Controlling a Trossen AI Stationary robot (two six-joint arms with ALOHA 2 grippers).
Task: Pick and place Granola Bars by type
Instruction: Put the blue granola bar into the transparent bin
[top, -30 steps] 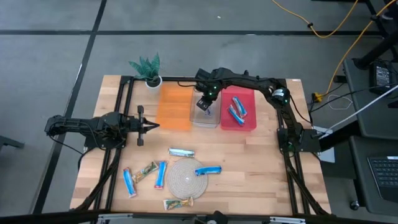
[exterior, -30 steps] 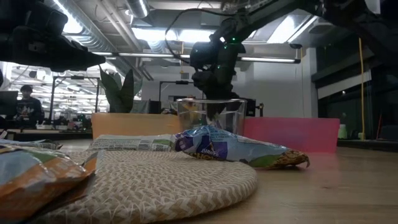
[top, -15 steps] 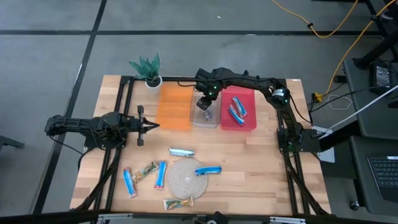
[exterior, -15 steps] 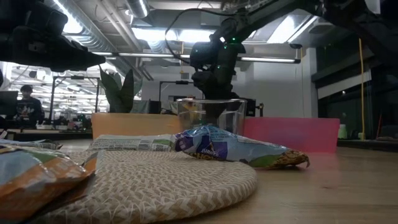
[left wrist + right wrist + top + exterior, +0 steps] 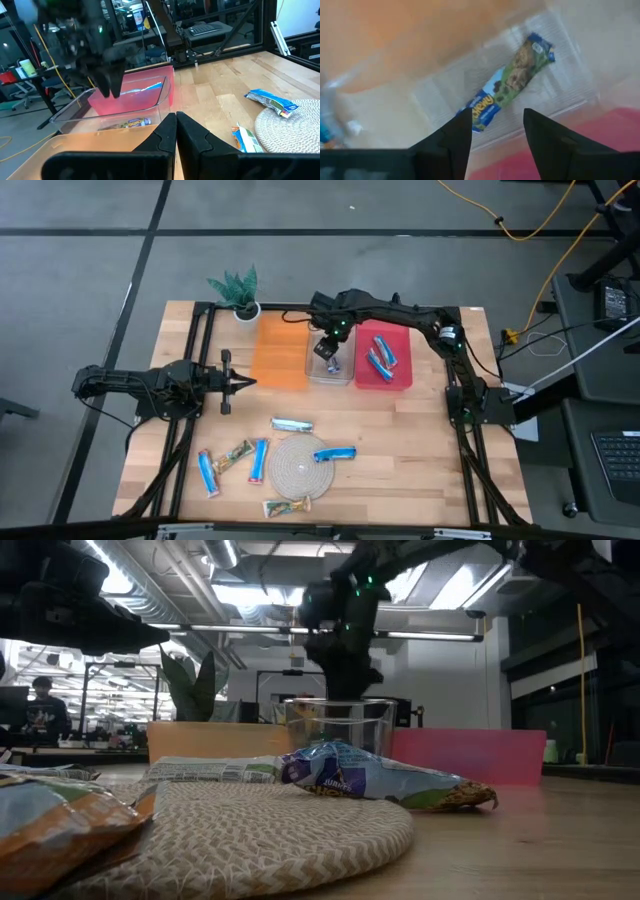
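My right gripper (image 5: 497, 135) hangs open, pointing down over the clear bin (image 5: 330, 367) at the table's far side, with nothing between its fingers. Below it a green-and-blue granola bar (image 5: 512, 80) lies flat on the clear bin's floor. Two blue bars (image 5: 380, 358) lie in the red bin (image 5: 400, 370). Several more bars lie near the front: one blue bar (image 5: 335, 453) rests on the woven mat (image 5: 295, 470), the others (image 5: 291, 424) (image 5: 258, 461) (image 5: 207, 473) on the wood. My left gripper (image 5: 250, 383) waits shut at the table's left, pointing level.
An orange bin (image 5: 280, 352) stands left of the clear bin. A small potted plant (image 5: 238, 292) sits at the far left corner. Black frame rails (image 5: 195, 350) run along both sides of the table. A light-blue bar lies on the wood between the bins and the mat.
My right gripper has risen out of the clear bin and shifted slightly toward the far edge. The green-and-blue bar stays behind on the bin's floor.
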